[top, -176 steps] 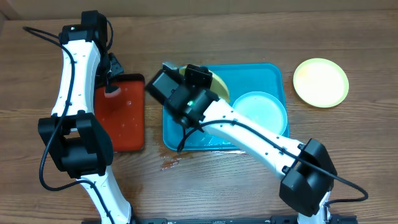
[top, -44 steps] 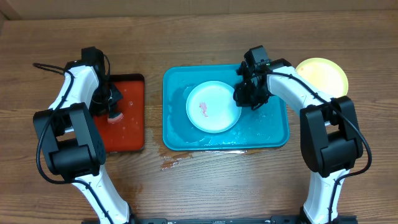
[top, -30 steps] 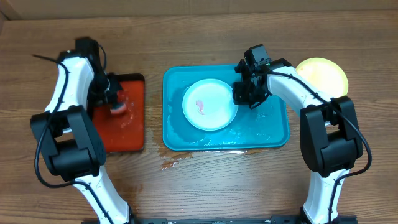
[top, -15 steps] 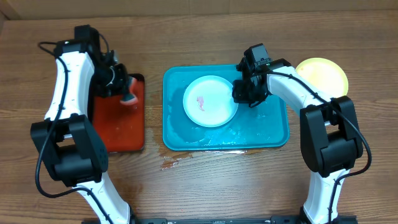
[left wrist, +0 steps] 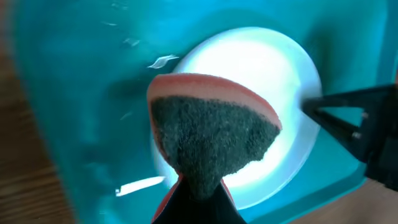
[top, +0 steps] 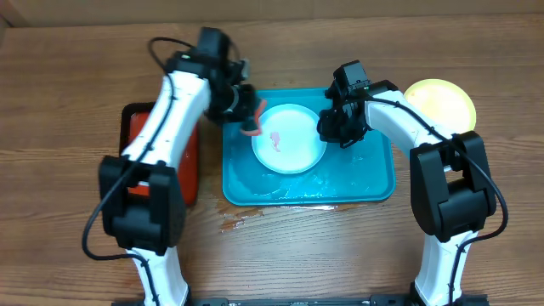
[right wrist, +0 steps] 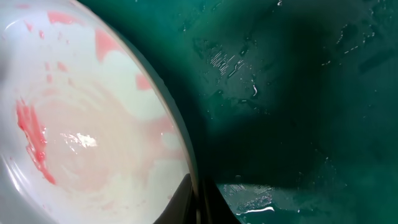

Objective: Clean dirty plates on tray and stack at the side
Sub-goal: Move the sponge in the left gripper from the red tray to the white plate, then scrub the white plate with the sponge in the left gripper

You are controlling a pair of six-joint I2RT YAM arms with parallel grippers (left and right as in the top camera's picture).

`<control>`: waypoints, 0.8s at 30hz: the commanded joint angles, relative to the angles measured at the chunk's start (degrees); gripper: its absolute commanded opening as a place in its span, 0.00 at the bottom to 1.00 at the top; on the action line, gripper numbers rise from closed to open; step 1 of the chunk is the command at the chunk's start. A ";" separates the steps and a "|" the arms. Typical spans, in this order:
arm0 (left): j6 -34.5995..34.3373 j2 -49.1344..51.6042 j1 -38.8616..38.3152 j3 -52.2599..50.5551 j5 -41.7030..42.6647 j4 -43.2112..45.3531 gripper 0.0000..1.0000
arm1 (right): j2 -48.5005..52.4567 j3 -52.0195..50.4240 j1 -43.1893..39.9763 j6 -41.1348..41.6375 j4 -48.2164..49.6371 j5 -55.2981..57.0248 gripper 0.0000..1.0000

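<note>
**Scrub the smear while the plate is pinned**

The small round pale plastic plate (top: 293, 151) lies mid-tray in the large cyan-blue rectangular plastic tray (top: 234, 183). The right gripper (top: 333, 129) is clenched on the plate's rim, on the side toward the tray's right edge. The left gripper (left wrist: 196, 200) grasps a pink, dark-faced sponge (left wrist: 211, 134) high up by the plate's left edge, still moving toward the plate. The step should go best if the dark face is lowered flat onto the red smear (top: 274, 141) and rubbed lightly.
</note>
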 commanded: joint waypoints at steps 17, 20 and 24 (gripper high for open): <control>-17.53 6.49 -12.61 -12.76 -13.38 22.27 0.04 | -0.15 -0.31 0.07 1.73 -0.46 0.42 0.04; -17.11 6.23 -11.85 -12.50 -22.12 19.50 0.04 | -0.13 -0.28 0.07 1.75 -0.81 0.42 0.04; -14.10 6.21 -10.14 -10.27 -31.85 14.10 0.04 | -0.15 -0.31 0.07 1.73 -1.09 0.42 0.04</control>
